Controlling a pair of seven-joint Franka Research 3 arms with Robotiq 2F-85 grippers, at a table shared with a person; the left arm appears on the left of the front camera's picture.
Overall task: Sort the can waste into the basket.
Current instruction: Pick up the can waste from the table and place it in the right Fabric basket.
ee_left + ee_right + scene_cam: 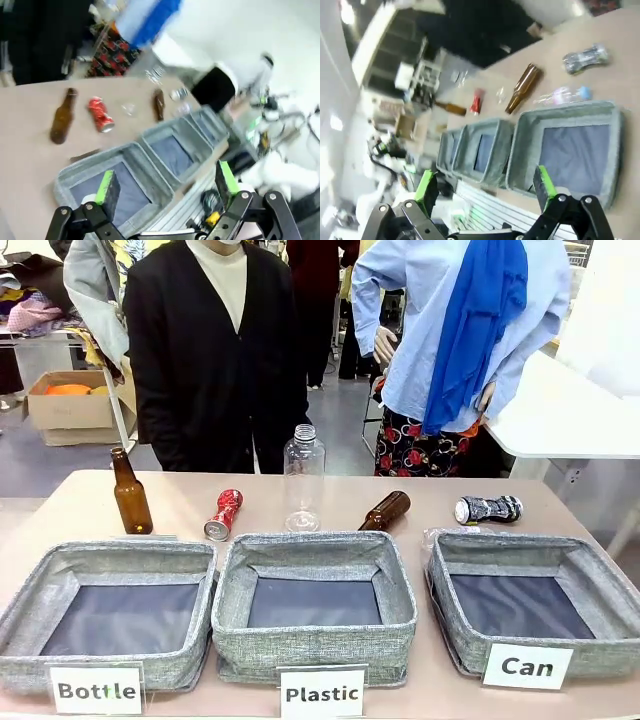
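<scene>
The shiny red can (223, 514) lies on its side behind the gap between the left and middle baskets. The black-and-white can (488, 509) lies behind the "Can" basket (603, 578), which is at the right and has nothing in it. In the left wrist view my left gripper (166, 185) hangs open high, short of the near baskets, with the red can (100, 114) and patterned can (178, 93) far below. My right gripper (485, 185) is also open, short of the "Can" basket (565, 106); the patterned can (585, 58) and red can (477, 101) lie beyond.
Baskets labelled "Bottle" (30, 585) and "Plastic" (312, 548) stand at left and middle. A brown bottle (130, 493) stands upright at the left; another (385, 511) lies near the centre. A clear bottle (303, 465) stands mid-table, and a crushed one (445, 534) lies beside the "Can" basket. A person (210, 350) stands opposite.
</scene>
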